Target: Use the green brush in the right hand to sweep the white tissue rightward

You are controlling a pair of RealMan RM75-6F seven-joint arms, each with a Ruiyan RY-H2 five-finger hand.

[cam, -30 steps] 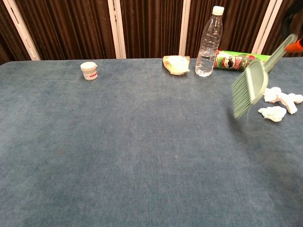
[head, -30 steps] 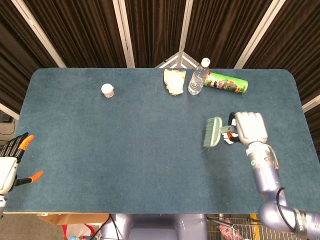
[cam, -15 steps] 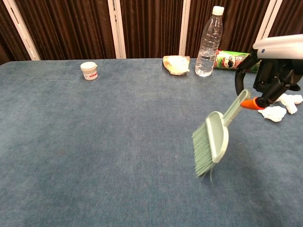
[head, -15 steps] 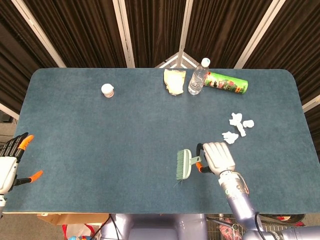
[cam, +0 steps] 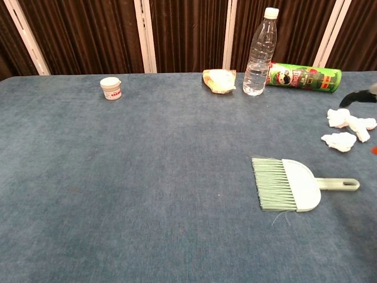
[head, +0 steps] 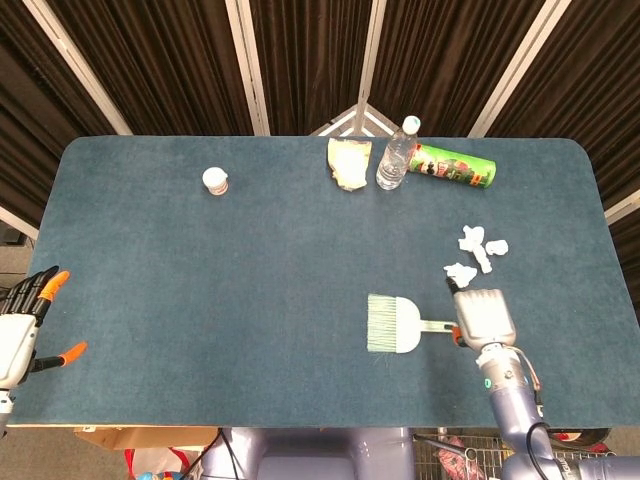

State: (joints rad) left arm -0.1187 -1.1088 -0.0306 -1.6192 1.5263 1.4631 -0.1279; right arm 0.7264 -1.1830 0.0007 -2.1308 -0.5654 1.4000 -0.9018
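brush (cam: 288, 184): lies flat on the table (head: 200, 290), bristles to the left, handle to the right hand (head: 484, 318).
right hand: at the handle end; chest view shows the handle free, so it seems to hold nothing. How far open, I cannot tell.
tissue (head: 474, 252): pieces just beyond the hand, right of the brush.
left hand (head: 22, 330): open, empty, at the table's left edge.

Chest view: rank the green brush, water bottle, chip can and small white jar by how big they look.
1. green brush, though it lies nearest the camera
2. water bottle
3. chip can, close to the bottle
4. small white jar
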